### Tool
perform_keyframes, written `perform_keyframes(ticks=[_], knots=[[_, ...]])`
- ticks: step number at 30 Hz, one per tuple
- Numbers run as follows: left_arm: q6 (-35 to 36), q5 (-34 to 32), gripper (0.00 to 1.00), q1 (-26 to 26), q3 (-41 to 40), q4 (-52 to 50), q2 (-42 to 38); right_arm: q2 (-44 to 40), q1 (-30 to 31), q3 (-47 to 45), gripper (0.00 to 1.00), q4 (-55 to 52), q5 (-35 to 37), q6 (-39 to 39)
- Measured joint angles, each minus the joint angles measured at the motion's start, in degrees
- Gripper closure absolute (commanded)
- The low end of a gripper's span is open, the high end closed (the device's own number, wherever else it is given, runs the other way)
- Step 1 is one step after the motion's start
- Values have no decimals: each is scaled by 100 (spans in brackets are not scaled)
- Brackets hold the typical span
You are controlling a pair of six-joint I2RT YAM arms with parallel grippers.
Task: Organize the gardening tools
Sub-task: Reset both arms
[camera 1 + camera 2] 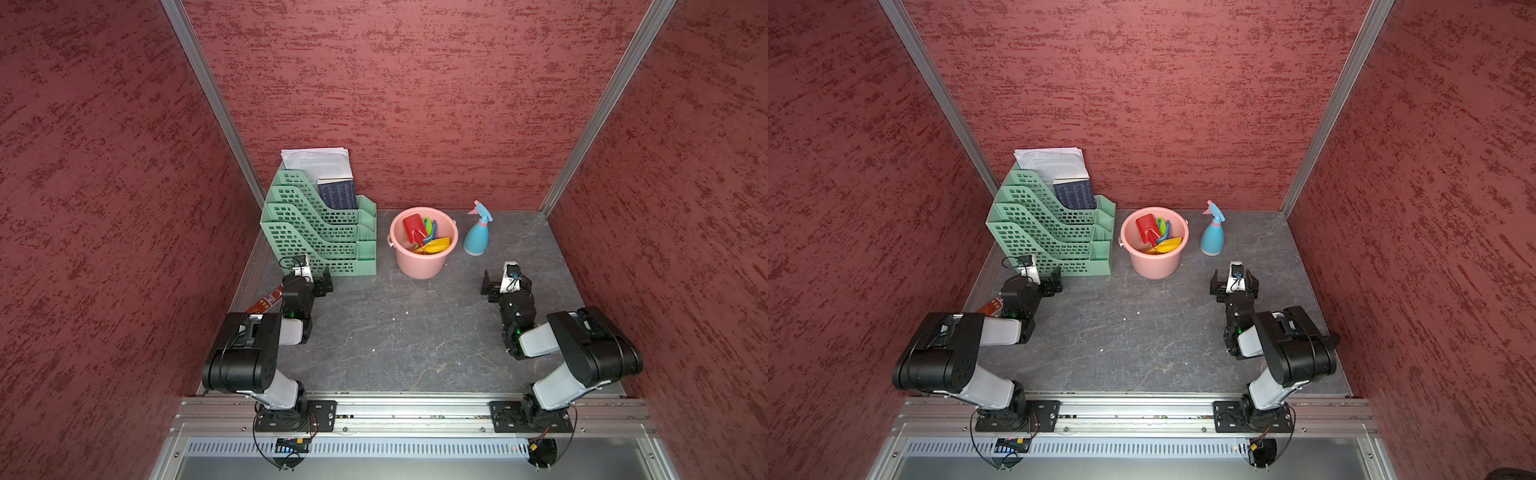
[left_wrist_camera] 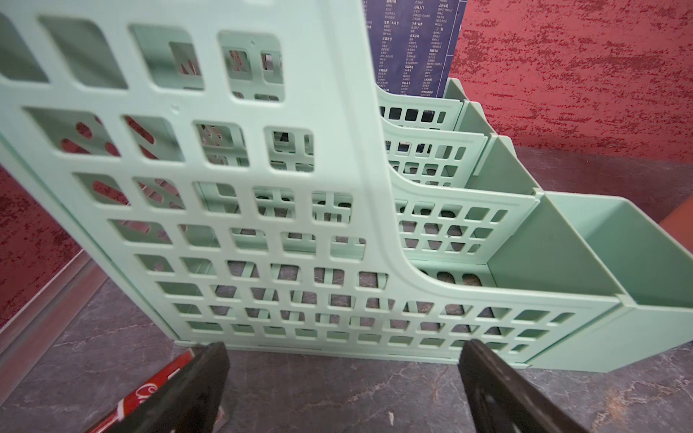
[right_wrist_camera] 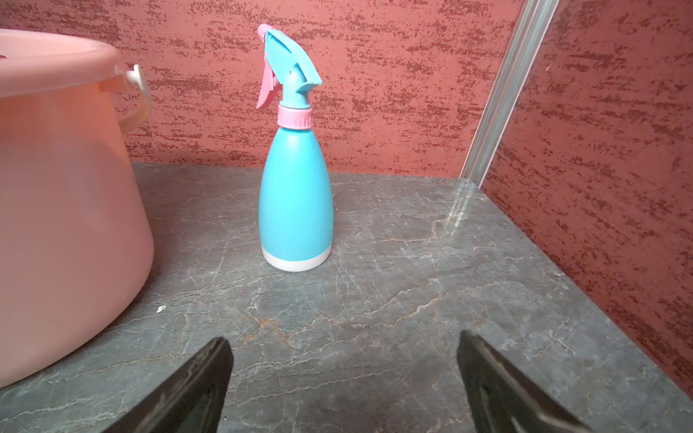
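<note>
Both pincers gape empty: left pincer [image 2: 343, 350] faces the green file rack [image 2: 262, 210], right pincer [image 3: 345, 346] faces the upright light-blue spray bottle [image 3: 296, 195] beside the pink bucket [image 3: 56, 187].

The left arm [image 1: 245, 353] rises from its base, folds at the elbow and reaches forward, away from the base. The left claw [image 2: 343, 346] has both fingers [image 2: 202, 378] spread wide apart, with nothing between them. The right arm [image 1: 590, 349] takes a mirrored pose, with the elbow raised and the forearm angled down and forward. The right claw [image 3: 345, 341] is likewise spread wide and grips nothing. The two claws are well apart, each on its own side.
</note>
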Motion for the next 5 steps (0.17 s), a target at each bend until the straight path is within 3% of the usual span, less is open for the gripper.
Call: perform_keyframes(ticks=[5], knots=[[0,0,0,0,0,0,0,-33,0,76,2,-160,7,2]])
